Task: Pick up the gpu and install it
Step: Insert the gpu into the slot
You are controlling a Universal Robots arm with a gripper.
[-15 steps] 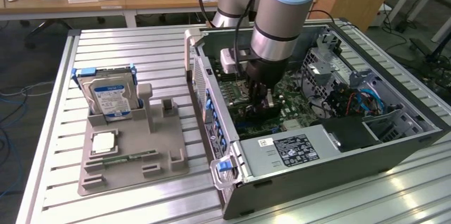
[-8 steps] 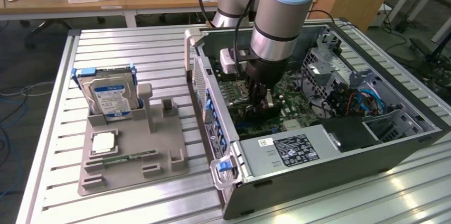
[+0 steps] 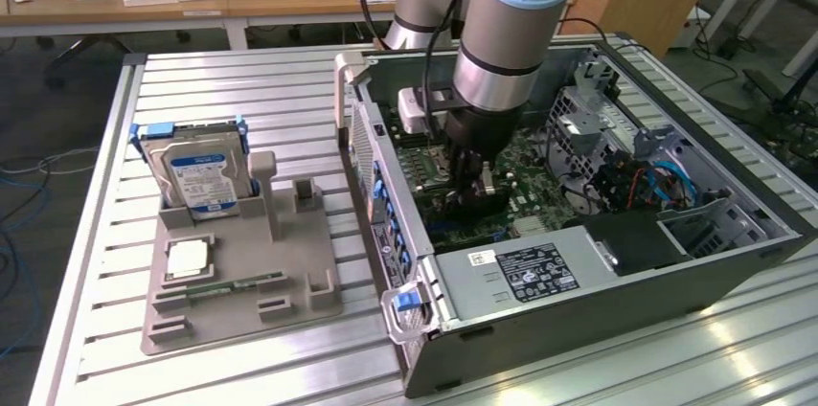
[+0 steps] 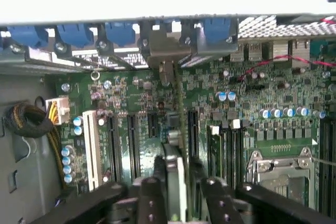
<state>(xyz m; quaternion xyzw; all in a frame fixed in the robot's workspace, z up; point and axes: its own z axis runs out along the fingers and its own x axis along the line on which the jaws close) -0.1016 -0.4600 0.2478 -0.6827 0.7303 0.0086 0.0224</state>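
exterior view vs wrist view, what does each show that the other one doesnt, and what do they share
Exterior view: the arm over the open computer case, the power supply, and at the exterior view's left a grey holder with a hard drive upright in it and a memory stick lying flat.
Wrist view: blue latches along the case's edge, expansion slots and the processor socket close up.
Both: the gripper at the gpu, which stands edge-on over the green motherboard.

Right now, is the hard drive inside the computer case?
No, the hard drive stands upright in the grey holder outside the computer case.
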